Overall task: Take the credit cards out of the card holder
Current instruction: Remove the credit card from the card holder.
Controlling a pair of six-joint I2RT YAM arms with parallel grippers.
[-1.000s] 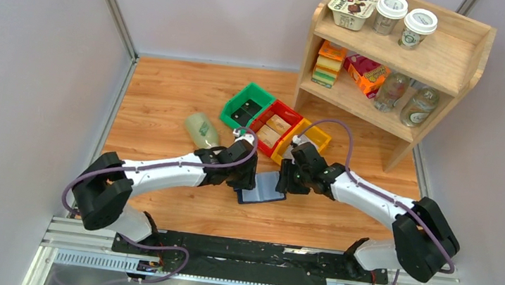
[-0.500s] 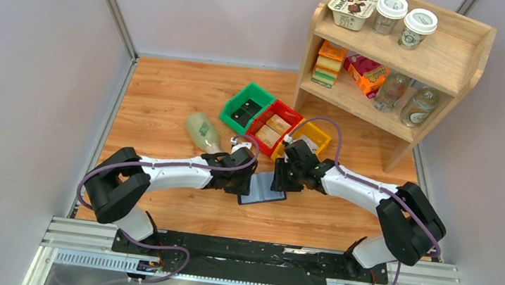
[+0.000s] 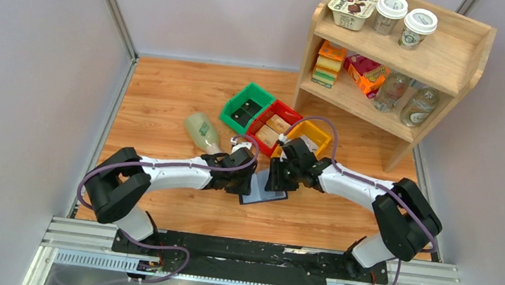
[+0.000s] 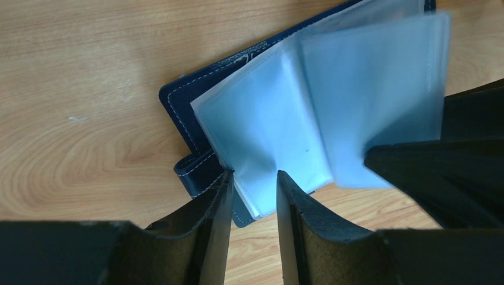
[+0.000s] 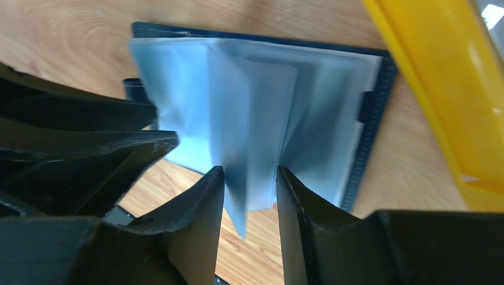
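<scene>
Card holder (image 3: 264, 188) lies open on the counter (image 3: 168, 105), centre, just near of the yellow bin (image 3: 311, 134). Same spot as a second ago.

Change: the right arm has moved in leftward over the holder, the left has mainly lowered, and both pairs of fingers have narrowed on the way.

Left fingers (image 4: 217, 214): a narrow gap remains and bare wood shows through it. They straddle the near edge of the left sleeve (image 4: 267, 142) beside the snap tab (image 4: 196, 178), not closed on it.

Right fingers (image 5: 202, 214): several raised sleeve leaves (image 5: 249, 119) fill the gap. Cannot tell whether they pinch or merely bracket them.

One of the credit cards (image 5: 270, 107) seems to show as a rounded-corner outline inside a sleeve. None lies loose on the counter.

Judgement: the approach looks finished and the grasp is being set. Extraction not yet begun.
</scene>
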